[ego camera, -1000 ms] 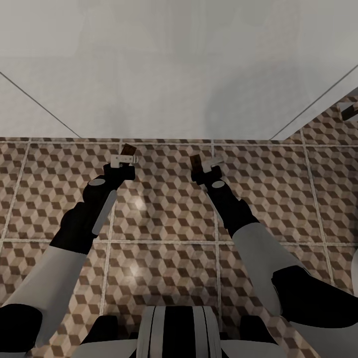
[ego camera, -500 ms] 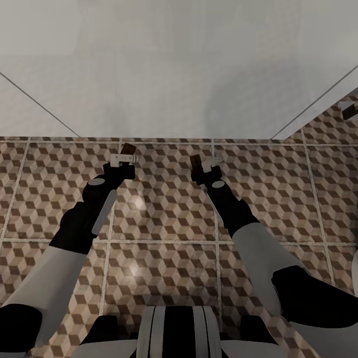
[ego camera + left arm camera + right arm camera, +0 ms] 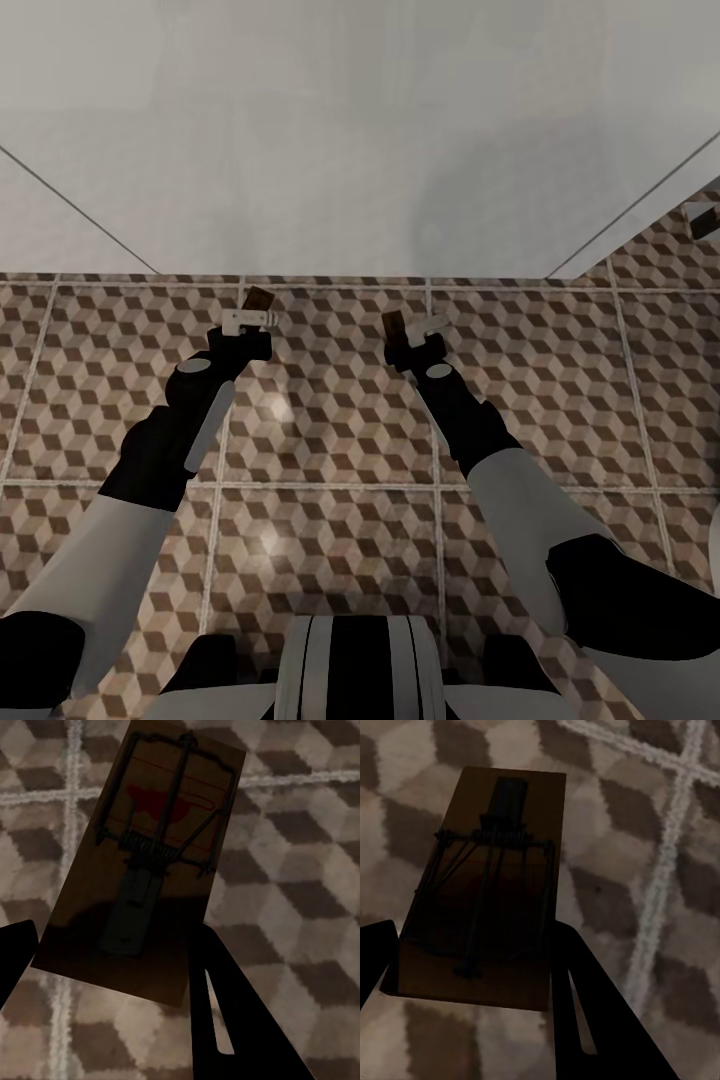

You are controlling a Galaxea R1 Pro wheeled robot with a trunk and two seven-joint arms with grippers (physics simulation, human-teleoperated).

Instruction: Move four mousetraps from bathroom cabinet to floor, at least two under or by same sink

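We are gripping one mousetrap (image 3: 142, 855) in our left gripper (image 3: 247, 318) and another mousetrap (image 3: 484, 889) in our right gripper (image 3: 413, 330), both held above the bathroom floor (image 3: 330, 440) near the far wall (image 3: 360, 140).

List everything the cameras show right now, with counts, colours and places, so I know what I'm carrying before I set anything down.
Mousetrap in left gripper: one, tan wood with black wire and a red spot, held above the tiles.
Mousetrap in right gripper: one, tan wood with black wire, held above the tiles.
Dark small object: one, on the tiles at the far right; too small to identify.
Bathroom floor: brown, beige and white cube-pattern tiles with pale grout, below both arms.
White surface: pale, flat, ahead of the robot, beyond the tiles.
Left gripper: black and white, shut on its trap.
Right gripper: black and white, shut on its trap.
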